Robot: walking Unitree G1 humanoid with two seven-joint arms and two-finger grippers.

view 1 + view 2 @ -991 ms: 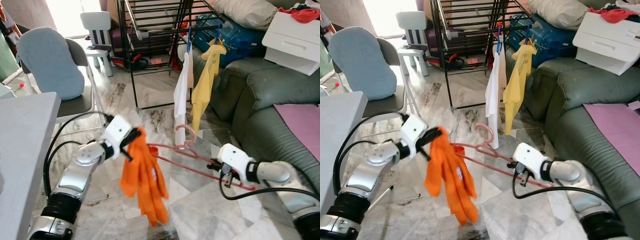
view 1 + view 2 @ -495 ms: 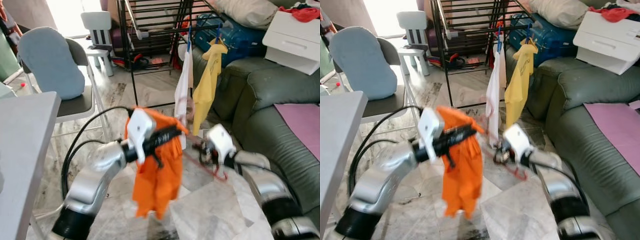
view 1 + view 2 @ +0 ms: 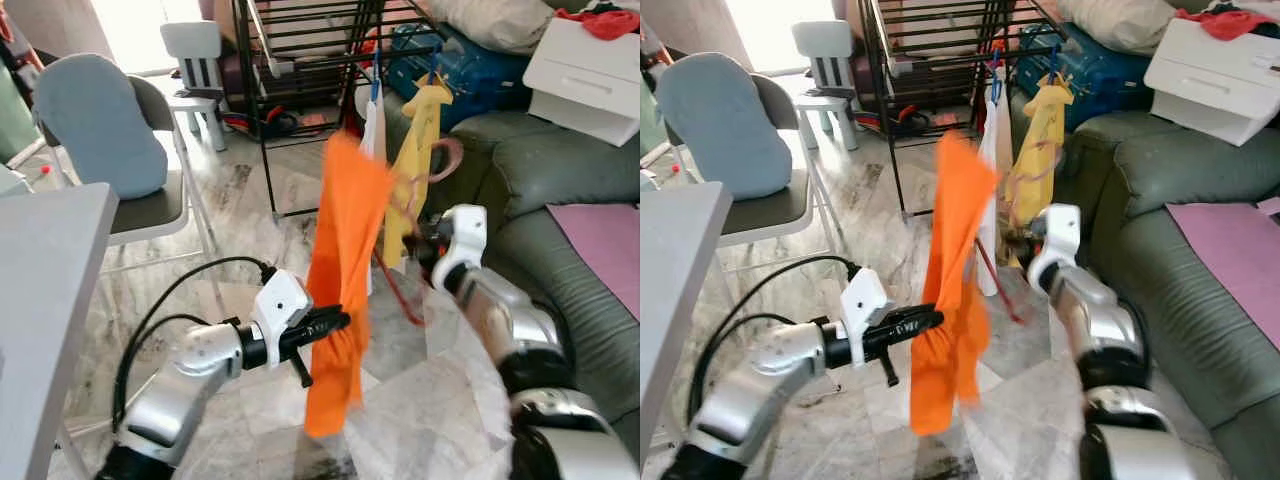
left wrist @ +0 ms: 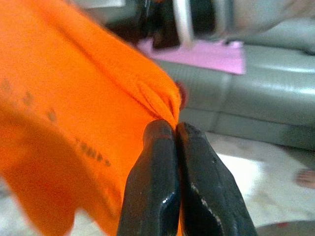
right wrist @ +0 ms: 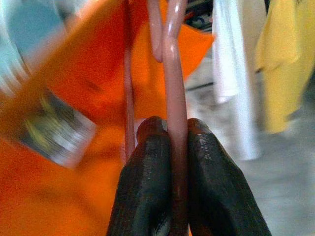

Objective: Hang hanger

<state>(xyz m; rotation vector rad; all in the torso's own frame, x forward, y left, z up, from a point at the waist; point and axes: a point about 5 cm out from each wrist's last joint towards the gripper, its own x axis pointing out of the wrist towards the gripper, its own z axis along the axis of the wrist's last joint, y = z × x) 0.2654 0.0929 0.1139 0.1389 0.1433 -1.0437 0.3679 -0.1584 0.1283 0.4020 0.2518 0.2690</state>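
While pinching a fold of the orange shirt, left gripper sits low in front with jaws pressed together on the cloth. Shirt stretched up toward the black drying rack, beside a white garment and a yellow shirt hanging there. Right gripper raised near those clothes, jaws clamped on the pink hanger. Looks like the hook's still off the rail, bit blurry though.

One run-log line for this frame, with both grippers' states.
left gripper: shut on orange cloth garment | right gripper: shut on pink plastic hanger | black metal drying rack: not reached
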